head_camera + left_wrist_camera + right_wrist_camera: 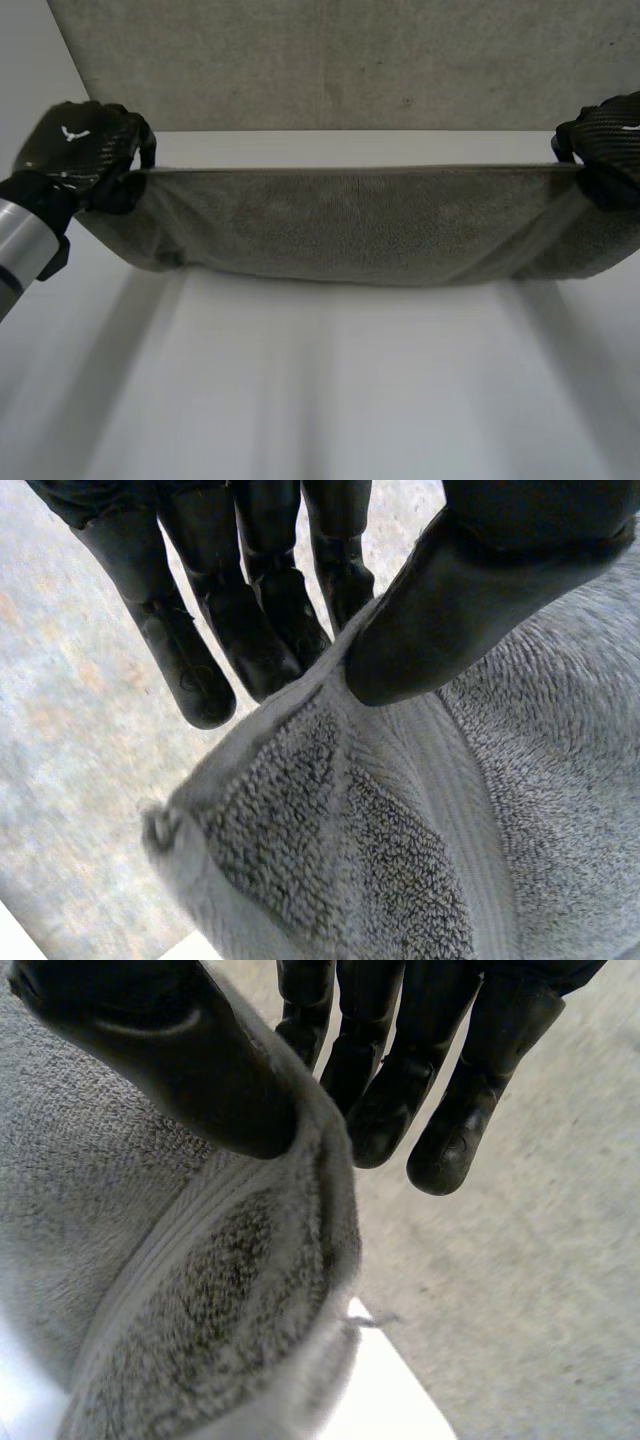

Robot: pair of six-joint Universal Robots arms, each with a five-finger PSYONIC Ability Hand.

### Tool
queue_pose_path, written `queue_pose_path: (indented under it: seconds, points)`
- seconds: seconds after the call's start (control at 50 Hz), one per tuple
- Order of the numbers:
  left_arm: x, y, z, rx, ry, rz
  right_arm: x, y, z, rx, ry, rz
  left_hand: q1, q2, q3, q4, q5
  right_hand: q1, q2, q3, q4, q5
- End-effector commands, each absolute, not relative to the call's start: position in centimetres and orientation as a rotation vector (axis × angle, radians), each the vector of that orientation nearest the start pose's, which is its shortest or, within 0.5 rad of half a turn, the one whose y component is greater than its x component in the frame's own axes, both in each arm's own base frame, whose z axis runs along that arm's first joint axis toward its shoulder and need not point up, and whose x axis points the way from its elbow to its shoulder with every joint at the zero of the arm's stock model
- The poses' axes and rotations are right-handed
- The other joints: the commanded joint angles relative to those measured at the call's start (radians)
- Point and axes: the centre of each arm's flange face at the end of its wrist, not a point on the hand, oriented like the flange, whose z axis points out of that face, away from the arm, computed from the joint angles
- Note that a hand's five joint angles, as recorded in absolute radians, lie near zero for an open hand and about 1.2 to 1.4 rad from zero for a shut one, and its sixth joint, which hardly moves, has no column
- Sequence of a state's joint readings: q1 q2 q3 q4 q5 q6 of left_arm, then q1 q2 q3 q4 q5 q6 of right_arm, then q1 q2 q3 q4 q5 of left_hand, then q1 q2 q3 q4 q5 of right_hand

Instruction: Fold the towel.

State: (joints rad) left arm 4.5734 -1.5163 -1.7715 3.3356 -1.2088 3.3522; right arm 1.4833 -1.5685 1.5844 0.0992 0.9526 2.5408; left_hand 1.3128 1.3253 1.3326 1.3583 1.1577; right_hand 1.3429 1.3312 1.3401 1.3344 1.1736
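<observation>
Towel [350, 225], as you can see, hangs stretched wide over the white table [330, 400], the left hand [75, 150] pinching one upper corner between thumb and fingers and the right hand [605, 140] pinching the other corner likewise.

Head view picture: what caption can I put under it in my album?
Left hand and right hand each pinch a corner of the towel, stretched wide over the white table.

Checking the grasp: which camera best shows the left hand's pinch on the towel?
Left wrist view: the left hand pinches the towel between thumb and fingers, close up. Head view shows that hand's back at the towel's corner. Right wrist view shows the right hand pinching instead.
</observation>
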Motion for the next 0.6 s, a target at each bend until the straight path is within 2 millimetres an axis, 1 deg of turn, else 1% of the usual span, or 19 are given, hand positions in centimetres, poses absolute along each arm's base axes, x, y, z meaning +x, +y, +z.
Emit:
queue_pose_path:
  seconds: [0.02, 0.04, 0.06, 0.08, 0.1, 0.12, 0.14, 0.18, 0.2, 0.24, 0.26, 0.28, 0.3, 0.34, 0.36, 0.4, 0.46, 0.58, 0.6]
  points:
    - [-21.3, -31.7, 23.9, 0.85, 2.316, -2.286, 16.4, -35.0, 25.0, -1.159, 2.126, -1.948, 0.083, 0.071, 0.064, 0.038, 0.064, 0.053, 0.065, 0.056, 0.062, 0.048]
    - [-21.3, -31.7, 23.9, 0.85, 2.317, -2.286, 16.4, -35.0, 25.0, -1.159, 2.126, -1.948, 0.083, 0.071, 0.064, 0.038, 0.064, 0.053, 0.065, 0.056, 0.062, 0.048]
    - [-21.5, -33.0, 23.0, 0.853, 2.344, -2.266, 16.9, -36.0, 24.1, -1.159, 2.149, -1.923, 0.083, 0.071, 0.064, 0.038, 0.064, 0.053, 0.065, 0.056, 0.062, 0.048]
    - [-21.5, -33.0, 23.0, 0.853, 2.344, -2.266, 17.8, -36.8, 23.2, -1.172, 2.16, -1.901, 0.083, 0.071, 0.064, 0.038, 0.064, 0.053, 0.065, 0.056, 0.062, 0.048]
    - [-21.8, -34.3, 22.1, 0.855, 2.367, -2.252, 17.8, -36.8, 23.2, -1.172, 2.16, -1.901, 0.083, 0.071, 0.064, 0.038, 0.064, 0.053, 0.065, 0.056, 0.062, 0.048]
    - [-22.0, -35.4, 21.3, 0.856, 2.378, -2.244, 18.9, -37.4, 22.3, -1.192, 2.166, -1.883, 0.083, 0.071, 0.064, 0.038, 0.064, 0.053, 0.065, 0.056, 0.062, 0.048]
    - [-22.0, -35.4, 21.3, 0.856, 2.378, -2.244, 18.9, -37.4, 22.3, -1.192, 2.166, -1.883, 0.083, 0.071, 0.064, 0.038, 0.064, 0.053, 0.065, 0.056, 0.062, 0.048]
    - [-22.7, -37.6, 19.8, 0.865, 2.39, -2.238, 19.9, -38.8, 20.7, -1.234, 2.179, -1.869, 0.083, 0.071, 0.064, 0.038, 0.064, 0.053, 0.065, 0.056, 0.062, 0.048]
    - [-22.7, -37.6, 19.8, 0.865, 2.391, -2.238, 19.9, -38.8, 20.7, -1.235, 2.179, -1.869, 0.083, 0.071, 0.064, 0.038, 0.064, 0.053, 0.065, 0.056, 0.062, 0.048]
    - [-23.5, -39.2, 18.3, 0.878, 2.397, -2.235, 20.3, -39.9, 19.0, -1.276, 2.194, -1.859, 0.083, 0.071, 0.064, 0.038, 0.064, 0.053, 0.065, 0.056, 0.062, 0.048]
    - [-23.5, -39.3, 18.3, 0.878, 2.397, -2.235, 20.3, -39.9, 19.0, -1.276, 2.194, -1.859, 0.083, 0.071, 0.064, 0.038, 0.064, 0.053, 0.065, 0.056, 0.062, 0.048]
    - [-23.7, -39.9, 17.8, 0.882, 2.396, -2.238, 20.5, -40.3, 18.3, -1.294, 2.197, -1.855, 0.083, 0.071, 0.064, 0.038, 0.064, 0.053, 0.065, 0.056, 0.062, 0.048]
    - [-23.7, -40.0, 17.7, 0.883, 2.396, -2.238, 20.9, -40.6, 17.7, -1.307, 2.197, -1.852, 0.083, 0.071, 0.064, 0.038, 0.064, 0.053, 0.065, 0.056, 0.062, 0.048]
    - [-24.0, -41.2, 16.5, 0.885, 2.398, -2.237, 21.3, -41.0, 17.2, -1.316, 2.196, -1.854, 0.083, 0.071, 0.064, 0.038, 0.064, 0.053, 0.065, 0.056, 0.062, 0.048]
    - [-24.0, -41.2, 16.5, 0.885, 2.398, -2.237, 21.3, -41.0, 17.2, -1.316, 2.196, -1.854, 0.083, 0.071, 0.064, 0.038, 0.064, 0.053, 0.065, 0.056, 0.062, 0.048]
    - [-24.2, -42.1, 15.5, 0.885, 2.398, -2.237, 21.9, -41.4, 16.2, -1.324, 2.204, -1.847, 0.083, 0.071, 0.064, 0.038, 0.064, 0.053, 0.065, 0.056, 0.062, 0.048]
    - [-24.3, -42.4, 15.0, 0.889, 2.402, -2.234, 21.9, -42.0, 15.6, -1.319, 2.216, -1.866, 0.083, 0.071, 0.064, 0.038, 0.064, 0.053, 0.065, 0.056, 0.062, 0.048]
    - [-24.6, -42.9, 13.4, 0.907, 2.412, -2.23, 22.0, -42.9, 15.7, -1.299, 2.184, -1.954, 0.083, 0.071, 0.064, 0.038, 0.064, 0.053, 0.065, 0.056, 0.062, 0.048]
    - [-24.8, -43.0, 13.3, 0.907, 2.403, -2.241, 22.0, -43.2, 15.8, -1.292, 2.173, -1.991, 0.083, 0.071, 0.064, 0.038, 0.064, -0.004, 0.008, -0.001, 0.005, -0.009]
